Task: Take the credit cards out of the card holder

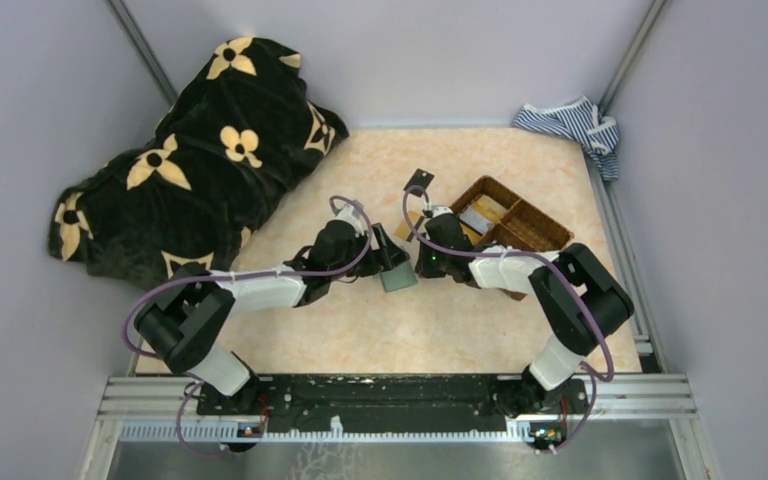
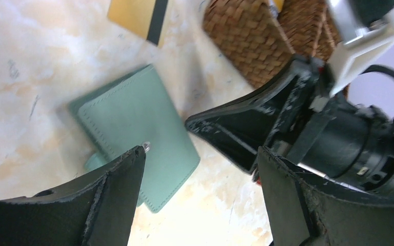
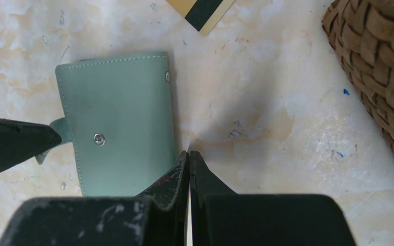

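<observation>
The sage-green card holder (image 1: 398, 273) lies closed and flat on the table, snap side up, between my two grippers. It also shows in the left wrist view (image 2: 133, 128) and the right wrist view (image 3: 118, 118). No credit cards show at the wallet; its inside is hidden. My left gripper (image 2: 201, 151) is open, one finger over the wallet's near edge, the other off to its side. My right gripper (image 3: 189, 152) is shut and empty, its tips at the table just beside the wallet's edge. It shows in the left wrist view too (image 2: 236, 133).
A gold card with a dark stripe (image 3: 202, 13) lies just beyond the wallet. A brown woven divided basket (image 1: 520, 225) stands to the right and holds a pale flat piece (image 1: 477, 217). A loose black card (image 1: 419, 181), a black flowered blanket (image 1: 190, 160) and a striped cloth (image 1: 570, 125) lie farther off.
</observation>
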Robot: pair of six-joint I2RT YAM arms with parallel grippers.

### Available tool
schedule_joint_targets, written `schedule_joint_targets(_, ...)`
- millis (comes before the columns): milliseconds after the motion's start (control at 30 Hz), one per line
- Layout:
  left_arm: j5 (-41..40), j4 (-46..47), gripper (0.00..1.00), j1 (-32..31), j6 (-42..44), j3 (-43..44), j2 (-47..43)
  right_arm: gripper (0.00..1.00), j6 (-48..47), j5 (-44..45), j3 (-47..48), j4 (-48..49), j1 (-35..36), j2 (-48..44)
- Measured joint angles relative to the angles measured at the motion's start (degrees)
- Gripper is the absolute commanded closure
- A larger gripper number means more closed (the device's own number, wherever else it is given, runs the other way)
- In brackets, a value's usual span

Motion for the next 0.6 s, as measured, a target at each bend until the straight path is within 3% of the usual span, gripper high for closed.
schedule_joint_targets(333,-2.5,-3.6,0.14,0.0,-1.5,-3.3,-4.8,1.0,0.4,-1.3,-0.3,0.2,-0.3,0.0)
schedule_joint_targets(600,-2.9,-4.3,0.14,0.0,-1.4,-3.3,-3.1,1.0,0.8,-1.6,-0.3,0.2,-0.3,0.0)
